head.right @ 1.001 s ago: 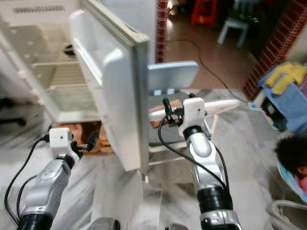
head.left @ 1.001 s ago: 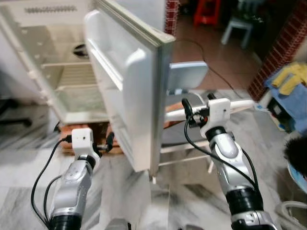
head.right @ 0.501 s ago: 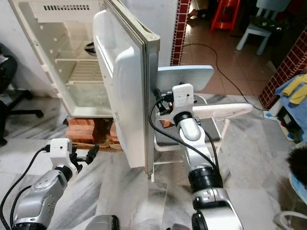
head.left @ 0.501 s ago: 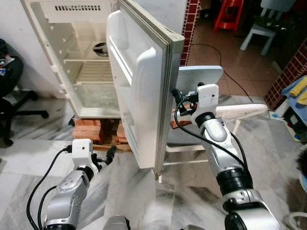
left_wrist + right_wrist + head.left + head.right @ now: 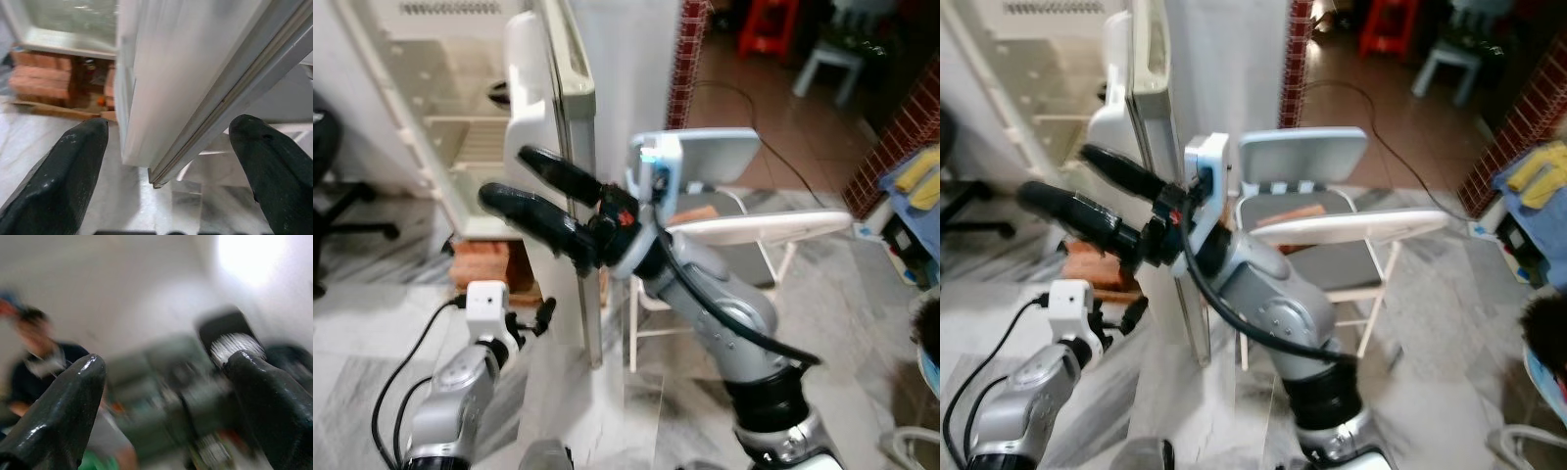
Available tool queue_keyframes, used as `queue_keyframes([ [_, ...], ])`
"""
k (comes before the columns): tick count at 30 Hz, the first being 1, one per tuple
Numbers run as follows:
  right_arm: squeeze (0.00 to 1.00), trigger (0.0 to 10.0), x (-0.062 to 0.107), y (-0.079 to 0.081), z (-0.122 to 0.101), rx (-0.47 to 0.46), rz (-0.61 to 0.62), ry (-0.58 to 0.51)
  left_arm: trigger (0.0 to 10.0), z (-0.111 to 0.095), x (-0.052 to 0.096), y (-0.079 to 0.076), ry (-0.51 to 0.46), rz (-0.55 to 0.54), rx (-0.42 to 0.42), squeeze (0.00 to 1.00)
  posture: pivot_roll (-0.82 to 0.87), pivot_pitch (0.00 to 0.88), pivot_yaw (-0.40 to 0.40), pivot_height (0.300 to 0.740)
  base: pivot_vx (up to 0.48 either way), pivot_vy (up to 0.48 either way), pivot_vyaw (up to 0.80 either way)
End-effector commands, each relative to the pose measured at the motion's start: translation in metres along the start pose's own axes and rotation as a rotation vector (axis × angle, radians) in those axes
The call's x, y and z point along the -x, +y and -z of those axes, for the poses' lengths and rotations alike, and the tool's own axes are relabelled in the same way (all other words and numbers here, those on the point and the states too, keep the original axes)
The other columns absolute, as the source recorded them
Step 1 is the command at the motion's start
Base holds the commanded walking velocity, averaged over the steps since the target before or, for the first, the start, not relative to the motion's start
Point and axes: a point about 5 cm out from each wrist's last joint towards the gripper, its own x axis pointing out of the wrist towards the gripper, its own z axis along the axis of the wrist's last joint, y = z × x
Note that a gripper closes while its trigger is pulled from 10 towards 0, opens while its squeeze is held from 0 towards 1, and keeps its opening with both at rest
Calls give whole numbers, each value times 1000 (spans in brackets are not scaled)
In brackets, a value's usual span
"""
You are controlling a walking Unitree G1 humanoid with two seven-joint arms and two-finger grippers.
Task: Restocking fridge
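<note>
- White single-door fridge [image 5: 450, 108] stands on a stack of red bricks [image 5: 480, 264] by the wall, cavity facing the robot, wire shelves inside look bare apart from a dark round thing on an upper shelf, too small to name.
- White fridge door [image 5: 553, 147] is swung out on its hinge and seen nearly edge-on from the head; long axis vertical, free edge points toward the robot, inner liner and door racks face the robot's left toward the cavity.
- Right gripper [image 5: 533, 191] raised high in front of the head, long black fingers spread apart, nothing between them, pointing to the robot's left across the door edge; probably placed to push or catch the door, only a guess.
- Right wrist view is motion-blurred; a person in a dark top shows at the left edge, partly behind the left finger.
- Left gripper [image 5: 166, 161] held low by the door's bottom corner, fingers wide apart and empty, door's lower edge between them in its wrist view, not touching.
- Folding chair with pale blue back and dark seat [image 5: 705, 162] stands just behind the door, something reddish on the seat.
- No stock item seen in either gripper; whether the fridge awaits loading or closing can't be told.
</note>
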Motion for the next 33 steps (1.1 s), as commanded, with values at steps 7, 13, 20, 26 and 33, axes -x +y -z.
queue_keyframes([
  [7,0,10000,65,-87,16,420,760,320,10000,-1,-2,-2,22,16,-21,0,82,22,0,740,0,0,0],
  [13,0,10000,66,-104,2,484,922,275,10000,-1,-3,-1,29,16,-29,0,88,15,1,740,0,0,0],
  [20,0,10000,35,-110,-8,517,976,162,10000,-2,-5,-2,28,8,-34,0,98,10,-9,740,0,0,0],
  [26,0,10000,-2,-113,-4,515,1039,133,10000,-2,-7,-2,23,1,-31,0,114,1,-21,740,0,0,0],
  [33,0,10000,-58,-71,10,154,648,1,10000,-2,-7,-3,17,-4,-27,0,120,0,-29,740,0,0,0],
])
